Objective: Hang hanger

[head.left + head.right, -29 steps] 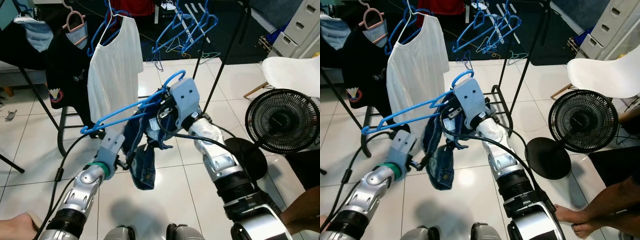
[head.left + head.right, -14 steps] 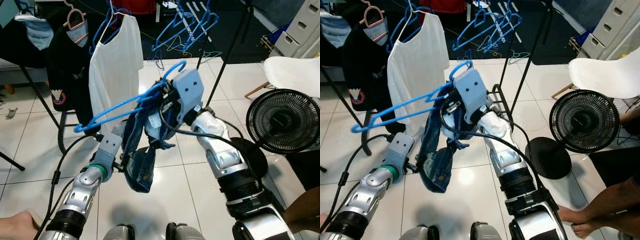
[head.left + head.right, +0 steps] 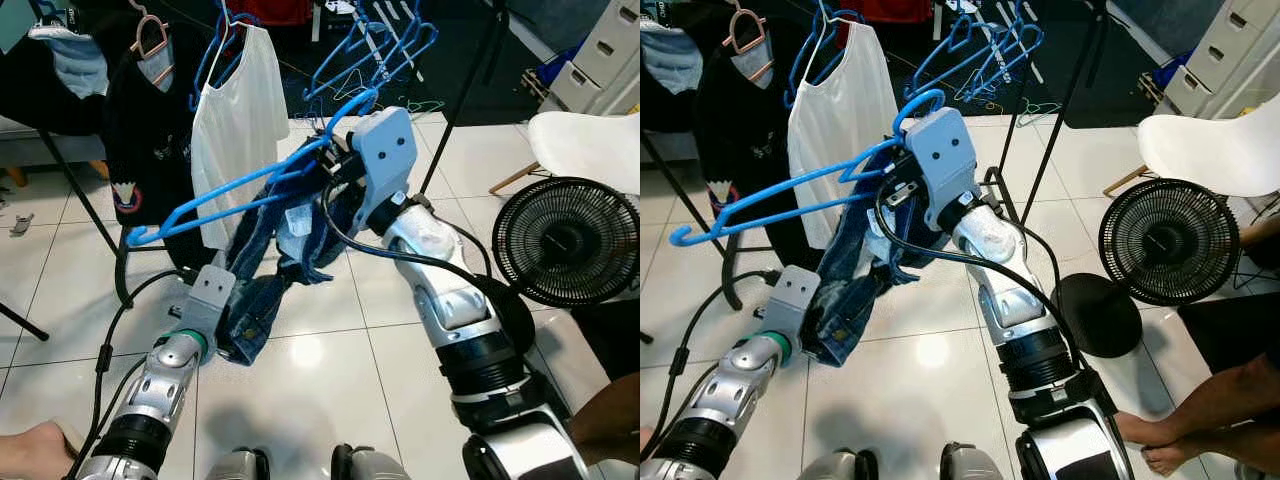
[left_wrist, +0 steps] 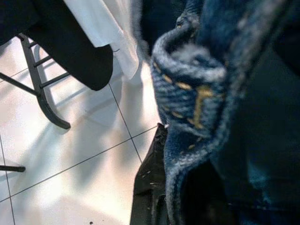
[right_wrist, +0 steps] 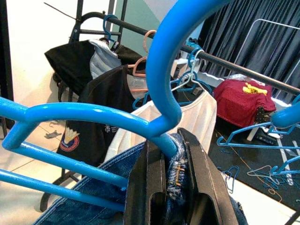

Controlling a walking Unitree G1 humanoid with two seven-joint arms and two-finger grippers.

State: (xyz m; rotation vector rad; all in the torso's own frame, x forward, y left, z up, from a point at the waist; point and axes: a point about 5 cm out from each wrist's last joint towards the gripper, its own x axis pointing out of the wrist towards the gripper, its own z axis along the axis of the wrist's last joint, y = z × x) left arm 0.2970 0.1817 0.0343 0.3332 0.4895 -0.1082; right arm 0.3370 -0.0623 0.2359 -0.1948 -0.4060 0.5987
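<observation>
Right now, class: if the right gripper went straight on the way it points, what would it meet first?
Most likely the white shirt hanging on the clothes rail, judging by the right wrist view. The right gripper, shut on the blue hanger and jeans, points up toward it; depth is unclear.

I count one blue hanger [image 3: 240,195] carrying one pair of jeans [image 3: 262,285], one white shirt [image 3: 238,130], one black fan [image 3: 566,242] and one white chair [image 3: 590,145].
</observation>
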